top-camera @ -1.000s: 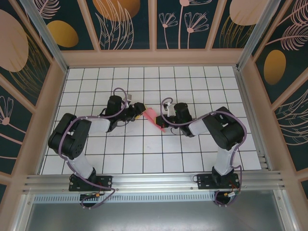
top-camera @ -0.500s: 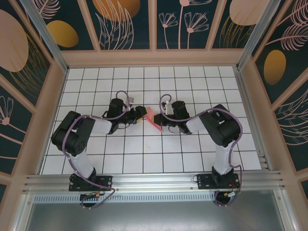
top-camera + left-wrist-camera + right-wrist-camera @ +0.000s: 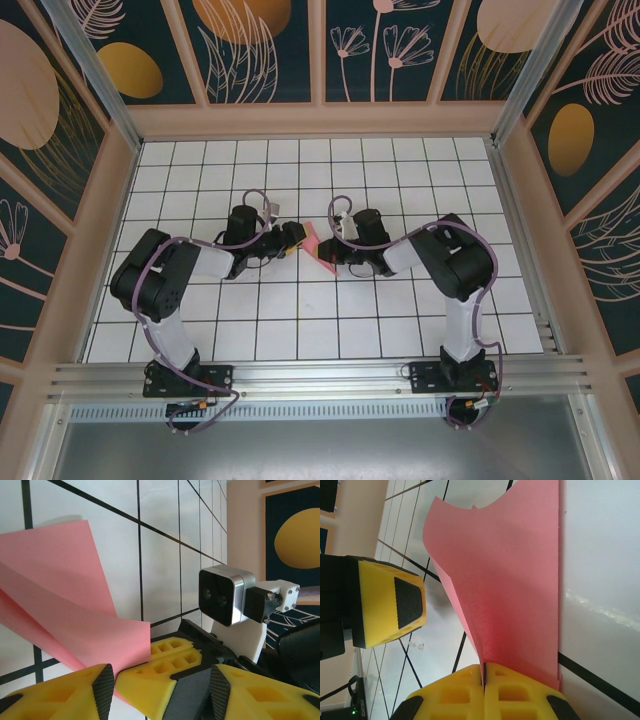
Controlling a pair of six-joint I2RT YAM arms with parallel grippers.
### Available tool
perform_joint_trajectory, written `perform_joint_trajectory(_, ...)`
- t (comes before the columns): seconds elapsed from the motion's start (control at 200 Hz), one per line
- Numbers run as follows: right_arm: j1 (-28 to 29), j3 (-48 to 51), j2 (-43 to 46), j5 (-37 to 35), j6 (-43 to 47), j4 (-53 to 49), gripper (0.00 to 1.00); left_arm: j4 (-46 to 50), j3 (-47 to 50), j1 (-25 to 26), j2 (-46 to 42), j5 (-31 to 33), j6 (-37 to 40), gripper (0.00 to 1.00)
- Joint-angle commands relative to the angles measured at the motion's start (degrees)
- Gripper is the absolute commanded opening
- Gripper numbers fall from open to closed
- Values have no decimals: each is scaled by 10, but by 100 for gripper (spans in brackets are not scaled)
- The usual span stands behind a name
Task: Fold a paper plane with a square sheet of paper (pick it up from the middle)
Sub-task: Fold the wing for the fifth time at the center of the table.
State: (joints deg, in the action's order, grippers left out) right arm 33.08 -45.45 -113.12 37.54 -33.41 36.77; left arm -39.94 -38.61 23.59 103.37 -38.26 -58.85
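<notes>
The pink paper (image 3: 317,250) is folded into a slim, pointed, layered shape and is held just above the white grid table at its middle. In the right wrist view my right gripper (image 3: 483,672) is shut on the lower edge of the folded paper (image 3: 505,580), its yellow fingers pressed together. My left gripper (image 3: 294,240) faces it from the left and is open. In the left wrist view its black pads (image 3: 103,690) stand wide apart around the right gripper's yellow fingers (image 3: 165,665), with the paper (image 3: 60,600) in front of them.
The white grid table (image 3: 300,310) is fenced by tan walls on three sides and an aluminium rail (image 3: 320,378) at the near edge. The right wrist camera (image 3: 220,597) sits close in front of the left gripper. Both arms meet at mid-table.
Both grippers have drawn closer together at mid-table. The right gripper has carried the paper a little to the left, and the left gripper has moved a little nearer to it.
</notes>
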Motion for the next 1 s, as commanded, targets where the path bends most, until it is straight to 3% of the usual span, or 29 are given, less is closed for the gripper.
perform_joint_trajectory(0.0, -1, -14, -15, 19, 10, -19, 2, -20, -5, 5, 13, -17, -5, 55)
perform_joint_trajectory(0.36, 9, -32, -22, -14, 49, -82, 0, -21, -23, 13, 37, -23, -11, 49)
perform_joint_trajectory(0.996, 13, -46, -21, -17, 51, -108, 0, 27, -46, 13, 63, 3, 6, 34)
